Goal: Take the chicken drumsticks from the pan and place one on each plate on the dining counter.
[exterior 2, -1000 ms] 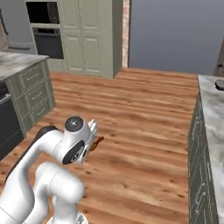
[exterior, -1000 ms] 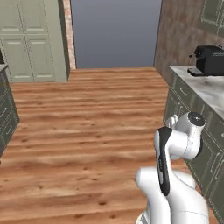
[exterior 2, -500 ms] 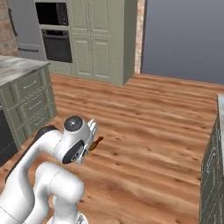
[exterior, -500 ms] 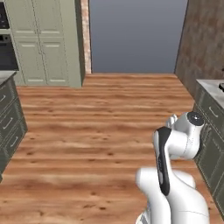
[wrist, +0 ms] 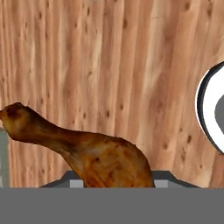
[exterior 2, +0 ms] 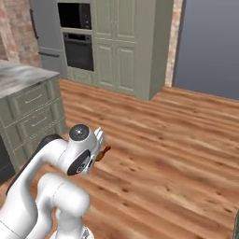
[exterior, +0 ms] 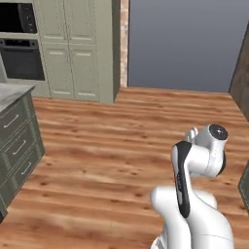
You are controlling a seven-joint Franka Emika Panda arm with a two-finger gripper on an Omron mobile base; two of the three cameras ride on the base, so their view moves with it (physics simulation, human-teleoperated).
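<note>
A browned chicken drumstick (wrist: 98,157) lies across the bottom of the hand view, its bone end pointing left. My gripper (wrist: 113,183) is shut on its thick end. In the right base view the drumstick (exterior 2: 103,152) sticks out as a small brown piece from the gripper (exterior 2: 100,145), which is tucked close to the arm, well above the wooden floor (exterior 2: 177,154). The white hand (exterior: 193,134) peeks out behind the arm in the left base view. The pan, the plates and the dining counter are out of view.
A marble-topped grey-green drawer cabinet (exterior 2: 28,100) stands at the left, its corner (exterior: 14,126) near the base. Tall pale green cupboards (exterior: 80,48) with a built-in oven (exterior 2: 80,50) line the far wall. A dark opening (exterior: 185,44) lies beyond the open floor.
The whole picture has shifted right, so the base has turned left. The oven wall and the left cabinet have come into view. The arm still holds the drumstick in the same pose.
</note>
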